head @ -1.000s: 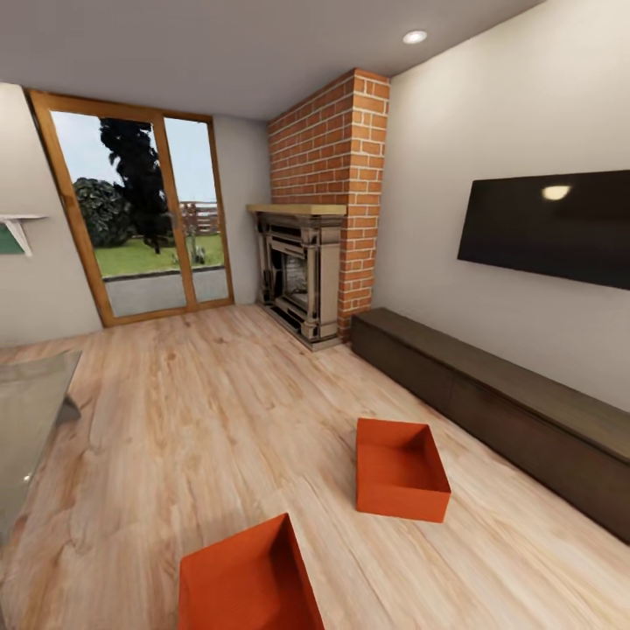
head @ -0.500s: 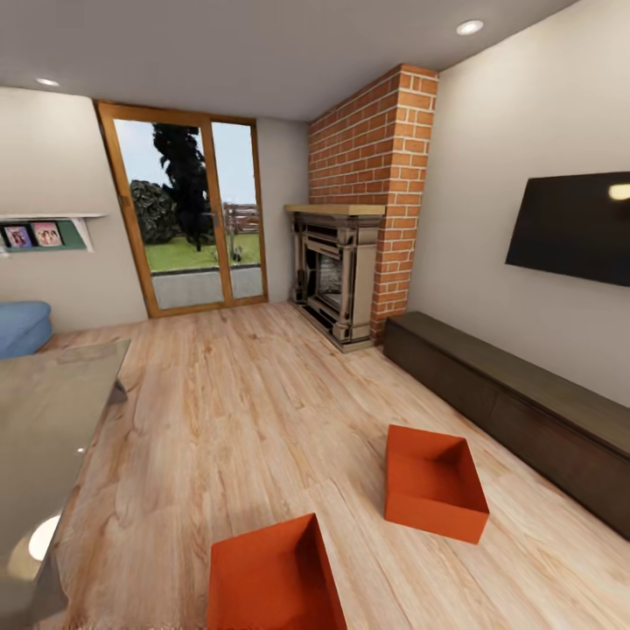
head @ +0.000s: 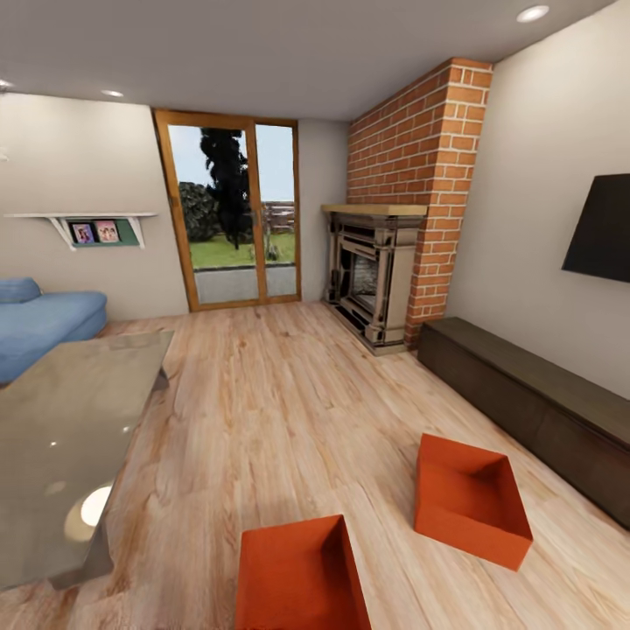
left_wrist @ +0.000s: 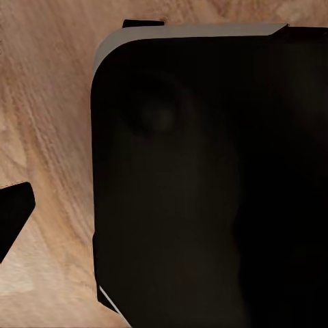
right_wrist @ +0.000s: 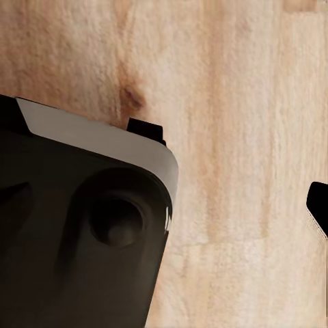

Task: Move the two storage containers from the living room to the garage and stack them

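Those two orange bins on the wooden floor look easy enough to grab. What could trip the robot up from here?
The near storage container sits at the very bottom edge of the head view, partly cut off, so lining up a grasp may be hard. The glass table stands close on the left; a turning base might clip it. The far storage container lies near the dark low cabinet, leaving little room on that side.

I swung the head view leftward, so the whole room slid right in frame, blue sofa (head: 39, 328) and wall shelf (head: 87, 223) came into sight, glass table (head: 61, 437) filled more of the frame, TV (head: 604, 229) got cut off at the edge, 2 storage containers (head: 471, 497) (head: 297, 577) drifted right, themselves unmoved on the wood floor (head: 262, 411)
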### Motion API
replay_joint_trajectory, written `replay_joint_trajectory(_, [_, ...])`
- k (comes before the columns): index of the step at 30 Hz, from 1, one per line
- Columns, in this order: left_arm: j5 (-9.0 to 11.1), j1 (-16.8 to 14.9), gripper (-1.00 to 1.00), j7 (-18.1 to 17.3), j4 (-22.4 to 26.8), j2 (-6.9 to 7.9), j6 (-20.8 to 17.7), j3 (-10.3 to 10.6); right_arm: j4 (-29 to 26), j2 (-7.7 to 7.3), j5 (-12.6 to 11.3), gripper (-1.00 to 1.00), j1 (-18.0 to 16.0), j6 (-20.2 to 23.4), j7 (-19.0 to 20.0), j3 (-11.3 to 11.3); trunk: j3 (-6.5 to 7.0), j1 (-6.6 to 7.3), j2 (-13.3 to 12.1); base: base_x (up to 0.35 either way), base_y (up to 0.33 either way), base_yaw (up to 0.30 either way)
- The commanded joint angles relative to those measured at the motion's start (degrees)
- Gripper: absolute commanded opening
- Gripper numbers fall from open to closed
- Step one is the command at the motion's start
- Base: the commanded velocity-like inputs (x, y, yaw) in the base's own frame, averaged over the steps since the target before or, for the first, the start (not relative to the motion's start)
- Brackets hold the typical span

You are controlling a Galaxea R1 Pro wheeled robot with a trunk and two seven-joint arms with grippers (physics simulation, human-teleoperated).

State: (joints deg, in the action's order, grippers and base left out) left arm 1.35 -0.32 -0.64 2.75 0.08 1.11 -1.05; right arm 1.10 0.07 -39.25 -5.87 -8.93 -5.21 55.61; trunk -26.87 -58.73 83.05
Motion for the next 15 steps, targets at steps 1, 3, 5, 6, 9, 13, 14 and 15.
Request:
replay_joint_trajectory(1, [0.1,0.0,1.0,-0.1,0.0,0.01,0.1,-0.1,0.1,0.02,-0.4,1.0,0.0,-0.2,-0.1,0.5,-0.06,0.0,0.0,0.0,0.0,0.27])
replay_joint_trajectory(3, [0.1,0.0,1.0,-0.1,0.0,-0.08,0.1,-0.1,0.1,0.02,-0.4,1.0,0.0,-0.2,-0.1,0.5,-0.06,0.0,0.0,0.0,0.0,0.27])
replay_joint_trajectory(5, [0.1,0.0,1.0,-0.1,0.0,-0.05,0.1,-0.1,0.1,0.02,-0.4,1.0,0.0,-0.2,-0.1,0.5,-0.06,0.0,0.0,0.0,0.0,0.27])
replay_joint_trajectory(6, [0.1,0.0,1.0,-0.1,0.0,-0.03,0.1,-0.1,0.1,0.02,-0.4,1.0,0.0,-0.2,-0.1,0.5,-0.06,0.0,0.0,0.0,0.0,0.27])
replay_joint_trajectory(9, [0.1,0.0,1.0,-0.1,0.0,-0.12,0.1,-0.1,0.1,0.02,-0.4,1.0,0.0,-0.1,-0.1,0.5,-0.06,0.0,0.0,0.0,0.0,0.27])
replay_joint_trajectory(13, [0.1,0.0,1.0,-0.1,0.0,-0.16,0.1,-0.1,0.1,0.02,-0.4,1.0,0.0,-0.1,-0.1,0.5,-0.06,0.0,0.0,0.0,0.0,0.145])
replay_joint_trajectory(14, [0.1,0.0,1.0,-0.1,0.0,-0.16,0.1,-0.1,0.1,0.02,-0.4,1.0,0.0,-0.1,-0.1,0.5,-0.06,0.0,0.0,0.0,0.0,0.058])
replay_joint_trajectory(15, [0.1,0.0,1.0,-0.1,0.0,-0.1,0.1,-0.1,0.1,0.02,-0.4,1.0,0.0,-0.1,-0.1,0.5,-0.06,0.0,0.0,0.0,0.0,0.037])
